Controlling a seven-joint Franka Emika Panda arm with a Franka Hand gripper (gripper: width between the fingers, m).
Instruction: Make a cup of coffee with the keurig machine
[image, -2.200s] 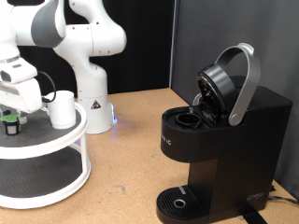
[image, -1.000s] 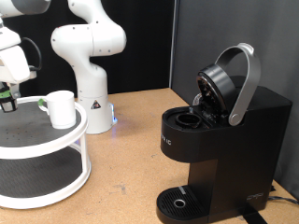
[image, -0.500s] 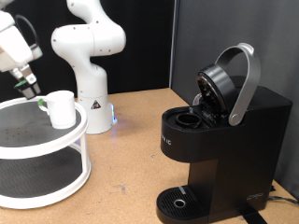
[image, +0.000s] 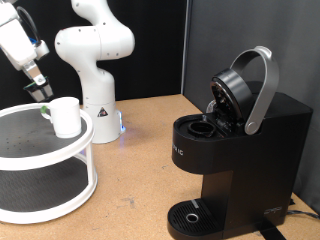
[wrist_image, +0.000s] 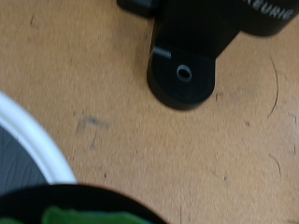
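On my exterior view, the gripper (image: 40, 90) sits far to the left, raised above the top tier of the white two-level round stand (image: 45, 170). A small dark object with a green top is at the fingertips; in my wrist view that green-topped pod (wrist_image: 79, 213) fills the near edge of the picture, so I read the gripper as pinched onto the pod, though the fingers themselves are not clear to me.

Just to the right of the gripper, the cup (image: 65, 116) stands upright on the stand's dark top shelf near its rim. It is a plain white mug and the gripper is close to it but not touching it.

Behind the stand, the white base of the robot arm (image: 95, 60) rises from the wooden table (image: 140, 160) against a black backdrop.

Further right, well apart from the stand, the keurig machine (image: 235, 150) stands on the table. Its lid is swung up, the grey arched handle (image: 262, 90) tilted back, and the pod chamber (image: 203, 128) is open to view. The round drip base (image: 195, 216) sits low at the front with nothing on it.

My wrist view looks down on the bare table, with the machine's black drip base (wrist_image: 184, 77) in the distance and a curve of the stand's white rim (wrist_image: 42, 140) nearer.
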